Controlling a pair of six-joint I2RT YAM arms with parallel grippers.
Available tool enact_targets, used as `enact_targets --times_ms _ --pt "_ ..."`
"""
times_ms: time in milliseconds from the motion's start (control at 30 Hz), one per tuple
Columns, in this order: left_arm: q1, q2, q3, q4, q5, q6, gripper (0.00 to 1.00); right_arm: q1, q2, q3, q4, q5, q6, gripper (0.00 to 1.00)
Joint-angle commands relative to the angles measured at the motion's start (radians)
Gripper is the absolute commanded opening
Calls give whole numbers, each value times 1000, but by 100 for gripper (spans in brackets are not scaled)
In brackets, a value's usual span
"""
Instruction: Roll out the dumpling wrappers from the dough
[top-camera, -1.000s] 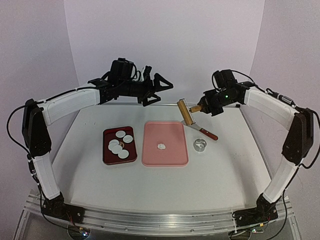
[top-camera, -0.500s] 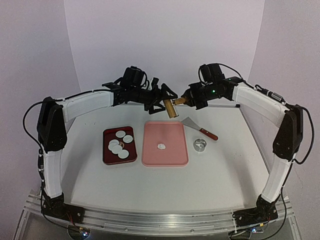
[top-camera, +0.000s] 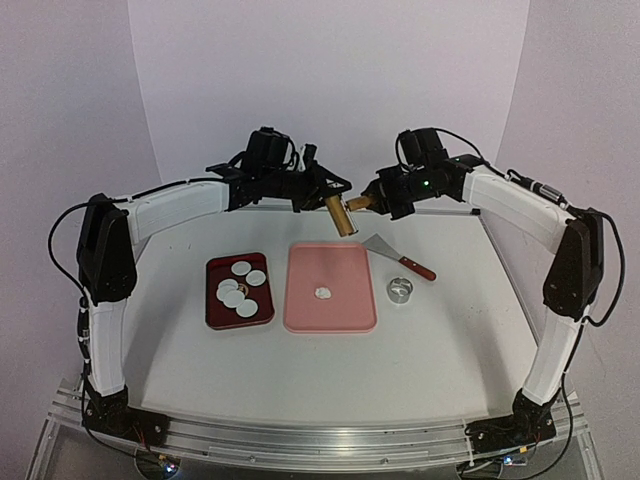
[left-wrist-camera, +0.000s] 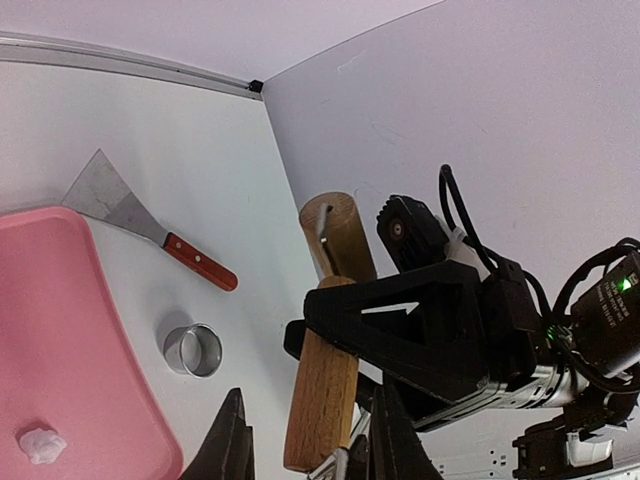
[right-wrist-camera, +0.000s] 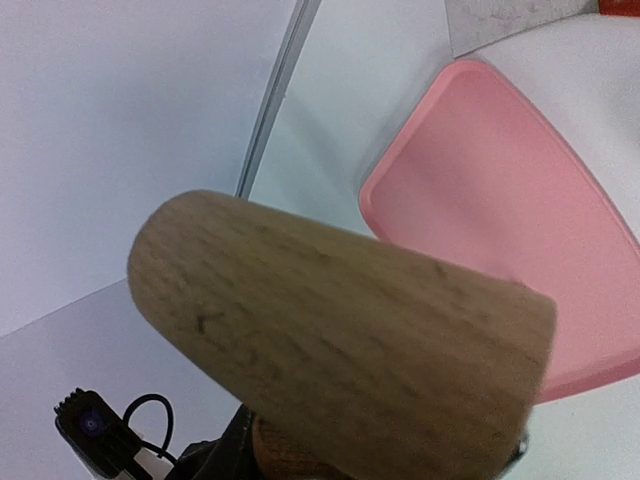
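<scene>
Wood roller (left-wrist-camera: 321, 395) matt; ring cutter (left-wrist-camera: 193, 350) shiny metal.

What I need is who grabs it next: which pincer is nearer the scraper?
Right. The right pincer hovers just behind and above the red-handled scraper; the left pincer hovers farther left, past the wooden roller.

Rolling pin (top-camera: 343, 217) aloft; pink tray (top-camera: 352, 302), red tray (top-camera: 215, 271), scraper (top-camera: 398, 255), ring cutter (top-camera: 401, 290).

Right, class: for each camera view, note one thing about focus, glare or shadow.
Top external: even, soft light, hardly any shadows on the table. Left wrist: scraper and ring cutter sharp, cutter rim glinting. Right wrist: wooden roller looms close, slightly soft.
</scene>
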Motion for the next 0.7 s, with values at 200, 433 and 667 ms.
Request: enact_targets --times_ms 200,433,667 --pt "83 -129 -153 266 160 -104 0 -4 -135 -79 30 178 -421 79" --pt "144 -169 -240 355 340 -110 0 -40 -169 -95 3 61 -710 98" --pt "152 -248 -273 366 581 21 0 -127 -65 -106 14 -470 -934 98"
